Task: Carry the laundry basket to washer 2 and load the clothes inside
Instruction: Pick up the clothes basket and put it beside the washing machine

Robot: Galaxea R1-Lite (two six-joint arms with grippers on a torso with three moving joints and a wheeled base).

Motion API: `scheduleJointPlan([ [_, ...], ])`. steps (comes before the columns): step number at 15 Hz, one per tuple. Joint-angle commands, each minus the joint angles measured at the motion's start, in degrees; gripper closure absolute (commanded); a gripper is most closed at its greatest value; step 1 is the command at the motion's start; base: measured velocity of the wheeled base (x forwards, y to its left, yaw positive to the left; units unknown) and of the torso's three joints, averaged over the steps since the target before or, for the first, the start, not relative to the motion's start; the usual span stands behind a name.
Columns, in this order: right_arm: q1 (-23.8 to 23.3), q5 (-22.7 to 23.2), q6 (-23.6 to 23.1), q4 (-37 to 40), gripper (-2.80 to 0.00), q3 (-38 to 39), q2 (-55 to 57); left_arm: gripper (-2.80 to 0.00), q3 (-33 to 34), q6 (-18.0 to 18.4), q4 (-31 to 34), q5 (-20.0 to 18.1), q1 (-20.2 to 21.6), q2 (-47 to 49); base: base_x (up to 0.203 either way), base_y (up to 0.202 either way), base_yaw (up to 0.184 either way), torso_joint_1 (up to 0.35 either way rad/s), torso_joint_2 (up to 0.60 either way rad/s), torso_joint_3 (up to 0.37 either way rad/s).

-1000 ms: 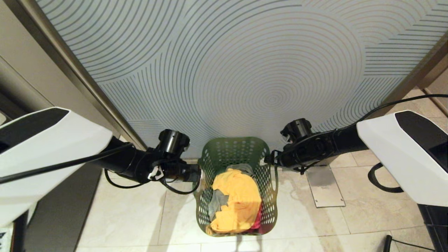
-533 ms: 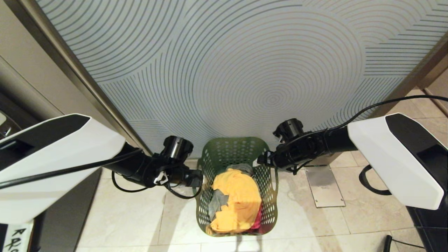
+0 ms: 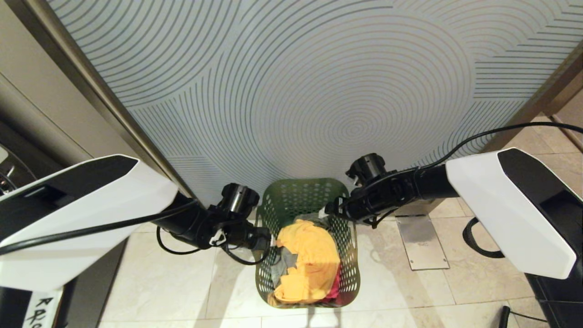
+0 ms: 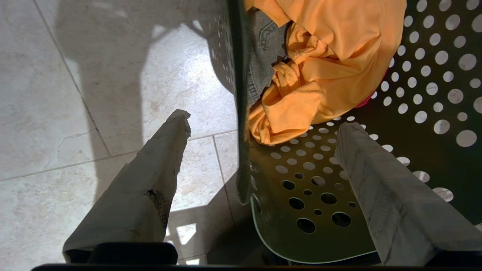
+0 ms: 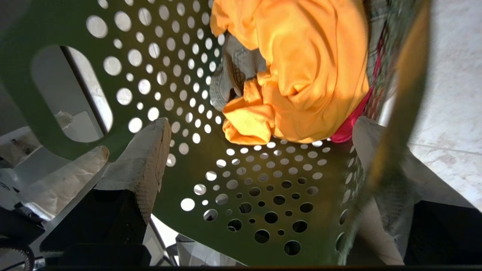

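Although standing low at lower centre of the head view, sitting flat on pale floor tiles [image 3: 159, 282], the laundry basket [image 3: 350, 255] is presenting both long walls for grasping. Judging the handling: thin perforated plastic, likely light and somewhat flexible, so squeezing hard risks bowing the wall; favouring the rim or the cut-out loop handle [image 5: 71, 94] showing at upper left of the right wrist view. Noting the load: a soft orange garment [image 3: 305, 259] on top, grey denim [image 4: 263, 56] and a red item [image 5: 352, 124] beneath, loose and liable to shifting when lifting unevenly. Straddling the left wall, the left gripper [image 3: 269, 240] is showing jaws spread wide, one finger outside over tile, one inside, nothing clamped. Straddling the right wall just below and right of the centre of the head view, the right gripper [image 3: 329, 211] is likewise showing jaws spread, gripping nothing. Regarding the surroundings: smooth glossy tile, probably slippery for sliding; a grey panel with concentric lines [image 3: 319, 91] filling the upper frame just behind the basket; a metal floor plate [image 3: 421, 243] at right of centre. Washer 2 is not appearing in any view.
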Motion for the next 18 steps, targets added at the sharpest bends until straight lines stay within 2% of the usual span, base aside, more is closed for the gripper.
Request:
scheduleJointPlan([
  [1, 0.0, 0.4, 0.15, -0.04, -2.8, 0.26, 1.24, -2.8, -0.41, -0.28, -0.07, 0.02, -0.4, 1.0, 0.0, 0.0, 0.0, 0.0, 0.0, 0.0],
  [6, 0.09, 0.6, 0.15, -2.78, -2.8, 0.46, 3.28, -2.8, -1.14, -1.91, -3.76, -0.11, -1.39, 3.07, 0.0, 0.0, 0.0, 0.0, 0.0, 0.0],
  [7, 0.09, 0.6, 0.15, -2.78, -2.8, 0.71, 3.29, -2.8, -1.65, -3.22, -3.81, -1.62, -1.39, 3.31, 0.0, 0.0, 0.0, 0.0, 0.0, 0.0],
  [9, 0.09, 0.6, 0.15, -2.78, -2.8, 0.8, 3.38, -2.8, -3.53, -8.6, -3.11, -7.16, -1.33, 3.62, 0.0, 0.0, 0.0, 0.0, 0.0, 0.0],
  [10, 0.09, 0.6, 0.15, -2.78, -2.8, 0.8, 3.38, -2.8, -4.28, -9.62, -2.31, -8.11, -1.31, 4.34, 0.0, 0.0, 0.0, 0.0, 0.0, 0.0],
  [15, 0.16, 0.6, 0.06, -2.87, -2.8, 0.63, 4.17, -2.8, -6.12, -11.53, -1.83, -8.68, -1.4, 5.42, 0.0, 0.0, 0.0, 0.0, 0.0, 0.0],
  [18, 0.18, 0.58, 0.06, -4.07, -2.8, 0.54, 5.4, -2.8, -7.77, -13.32, -1.4, -12.08, -1.88, 6.37, 0.0, 0.0, 0.0, 0.0, 0.0, 0.0],
])
